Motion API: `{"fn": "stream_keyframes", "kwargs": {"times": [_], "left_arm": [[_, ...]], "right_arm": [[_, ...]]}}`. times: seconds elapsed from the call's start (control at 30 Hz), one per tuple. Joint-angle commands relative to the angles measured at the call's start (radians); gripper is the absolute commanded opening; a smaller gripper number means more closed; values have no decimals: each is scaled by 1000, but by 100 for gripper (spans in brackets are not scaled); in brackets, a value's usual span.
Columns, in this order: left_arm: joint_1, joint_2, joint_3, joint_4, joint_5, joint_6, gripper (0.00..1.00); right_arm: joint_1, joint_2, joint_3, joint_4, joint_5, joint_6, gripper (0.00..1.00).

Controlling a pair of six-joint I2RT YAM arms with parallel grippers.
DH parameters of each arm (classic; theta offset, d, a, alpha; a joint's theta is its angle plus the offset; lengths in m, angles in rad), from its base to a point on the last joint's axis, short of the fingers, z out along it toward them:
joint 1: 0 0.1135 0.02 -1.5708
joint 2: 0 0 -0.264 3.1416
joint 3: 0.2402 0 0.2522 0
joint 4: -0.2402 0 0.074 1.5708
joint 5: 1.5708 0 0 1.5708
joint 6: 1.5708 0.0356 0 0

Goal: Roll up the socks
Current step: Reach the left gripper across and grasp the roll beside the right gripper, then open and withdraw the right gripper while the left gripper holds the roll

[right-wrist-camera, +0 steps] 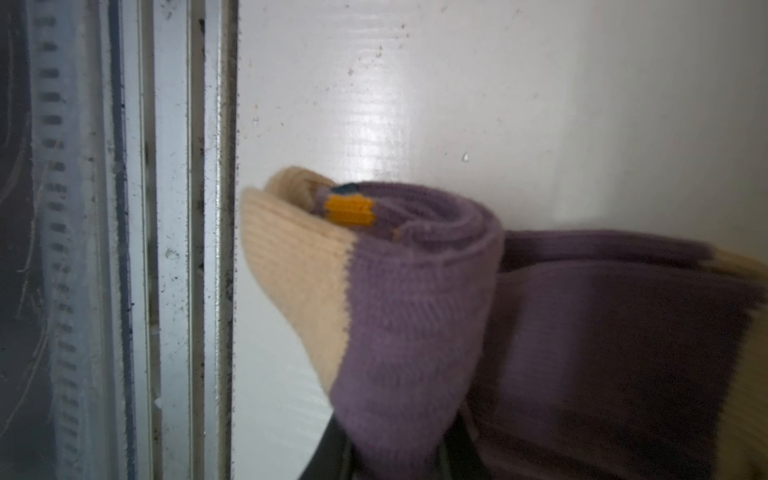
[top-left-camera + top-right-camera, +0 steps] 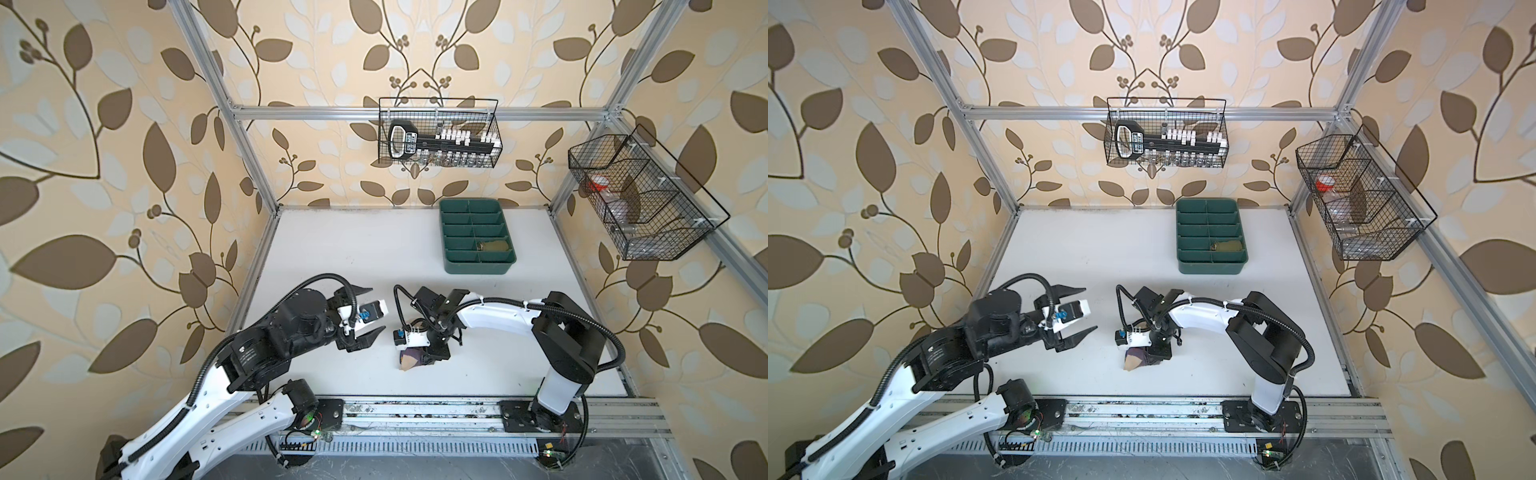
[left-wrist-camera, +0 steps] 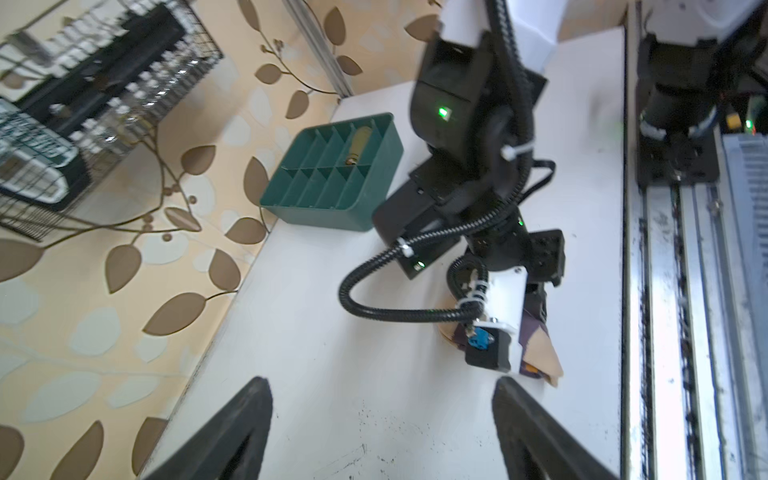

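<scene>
The purple sock (image 2: pixel 409 360), rolled up toward 6 o'clock on the surface (image 2: pixel 332 257), is clamped in the right pincer (image 2: pixel 426 358) straight over it, while the left pincer (image 2: pixel 377 308), jaws apart and empty, hangs near at its 11 o'clock.

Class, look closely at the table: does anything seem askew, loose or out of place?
The purple sock in the right claw is rolled unevenly: its beige toe juts from one end and a stretch lies unrolled. Nothing else stands out.

Soft bright light; glare on table (image 1: pixel 374 124); blurred wrist views
</scene>
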Motion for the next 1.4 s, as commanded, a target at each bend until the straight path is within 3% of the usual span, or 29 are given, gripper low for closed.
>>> {"fn": "stream_keyframes", "kwargs": {"times": [0.0, 0.13, 0.27, 0.37, 0.67, 1.03, 1.2, 1.37], "left_arm": [[-179, 40, -79, -26, -254, 139, 86], [-429, 125, -194, 81, -544, 214, 86], [-592, 221, -288, 181, -646, 168, 86], [-654, 316, -328, 255, -677, 108, 82], [-649, 589, -342, 476, -677, 66, 76], [-500, 738, -332, 558, -636, 64, 58], [-495, 810, -313, 564, -628, 56, 45], [-495, 850, -270, 525, -583, 31, 21]], "right_arm": [[-17, 89, -43, -111, -18, -29, 0], [-51, 131, -10, -128, -52, -38, 0], [-68, 174, 3, -127, -54, -45, 0], [-79, 189, -1, -122, -65, -50, 0], [-93, 194, -1, -124, -76, -67, 0], [-97, 191, -5, -129, -88, -76, 0], [-96, 196, -1, -132, -93, -68, 0], [-97, 206, 10, -131, -84, -59, 0]]}}
